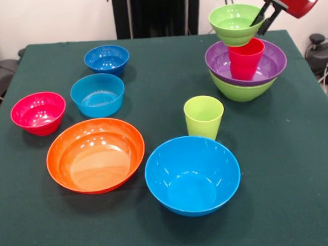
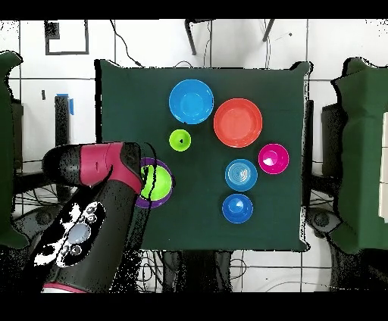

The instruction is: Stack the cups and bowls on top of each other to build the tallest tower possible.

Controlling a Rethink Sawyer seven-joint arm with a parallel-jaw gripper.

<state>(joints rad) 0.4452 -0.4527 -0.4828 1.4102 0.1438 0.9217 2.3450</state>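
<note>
My gripper is at the table's far right, shut on the rim of the small lime-green bowl, one finger inside and one outside. The bowl hangs upright right over the tower, at or just above the red cup; I cannot tell if they touch. The red cup stands in the wide purple bowl, which is nested in the large lime-green bowl. In the overhead view the arm reaches over the held bowl and the purple rim. The lime-green cup stands alone mid-table.
Loose on the green cloth are the large light-blue bowl, the large orange bowl, the small pink-red bowl, the small light-blue bowl and the small dark-blue bowl. The tower stands near the table's right edge.
</note>
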